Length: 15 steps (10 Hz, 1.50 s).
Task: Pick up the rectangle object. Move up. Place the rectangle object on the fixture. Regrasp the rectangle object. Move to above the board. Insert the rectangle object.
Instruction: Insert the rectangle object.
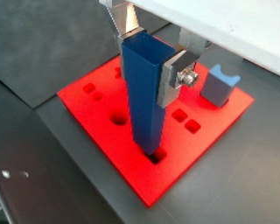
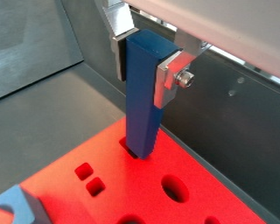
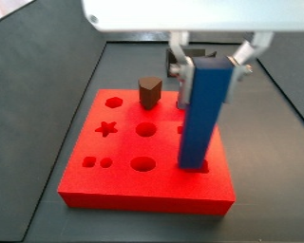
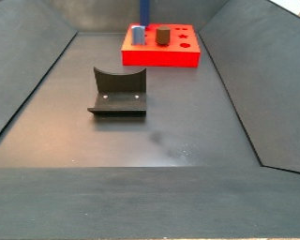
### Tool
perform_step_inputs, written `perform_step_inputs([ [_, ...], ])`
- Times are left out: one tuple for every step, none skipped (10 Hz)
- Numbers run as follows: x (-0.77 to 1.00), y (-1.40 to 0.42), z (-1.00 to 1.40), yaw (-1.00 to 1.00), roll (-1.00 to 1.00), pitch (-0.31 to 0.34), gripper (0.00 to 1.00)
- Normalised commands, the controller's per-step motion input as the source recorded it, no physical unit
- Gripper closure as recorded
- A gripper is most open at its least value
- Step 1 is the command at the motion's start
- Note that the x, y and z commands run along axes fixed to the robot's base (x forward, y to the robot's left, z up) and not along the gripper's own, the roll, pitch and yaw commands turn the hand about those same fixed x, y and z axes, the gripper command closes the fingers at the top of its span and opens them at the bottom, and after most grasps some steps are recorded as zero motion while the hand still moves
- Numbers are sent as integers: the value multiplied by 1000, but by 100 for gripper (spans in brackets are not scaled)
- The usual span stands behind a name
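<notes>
My gripper point(image 1: 150, 54) is shut on the upper end of the rectangle object point(image 1: 146, 96), a long saturated-blue bar that stands upright. Flat silver fingers point(image 1: 173, 79) clamp two opposite faces of it. In both wrist views the bar's lower end is just above a recessed hole near one edge of the bright-red board point(image 1: 101, 122). A side view shows my gripper point(image 3: 215, 63), the bar point(image 3: 201, 119) and the board point(image 3: 129, 185) the same way. The dark fixture point(image 4: 117, 94) stands bare on the floor, well away from the board point(image 4: 165, 58).
A brown peg point(image 3: 148, 92) and a short pale-blue peg point(image 1: 220, 87) stand in the board. Other recessed holes (star, circles, squares) are open point(image 3: 107, 128). Sloping dark walls point(image 4: 34, 84) enclose the floor on both sides.
</notes>
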Motion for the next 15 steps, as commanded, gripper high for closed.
perform_step_inputs([
  [269, -71, -117, 34, 94, 0, 100],
  [220, -37, -83, 57, 107, 4, 100],
  [320, 0, -83, 0, 139, 49, 100],
  [66, 0, -49, 0, 141, 60, 100],
  [-109, 14, -6, -20, 66, 4, 100],
  [-286, 0, -9, 0, 86, 0, 100],
  [-377, 0, -6, 0, 109, 0, 100],
  [-323, 0, -20, -3, 101, 0, 100],
  [-14, 0, -74, 0, 76, 0, 100],
  [51, 0, -131, 0, 49, 0, 100],
  [177, 0, -314, 0, 110, -11, 100],
  [17, -66, -591, -51, 156, -254, 100],
  [0, -143, -551, -157, 186, -277, 100],
  [0, -146, -514, -206, 210, -279, 100],
  [0, -86, -517, -123, 219, -263, 100],
])
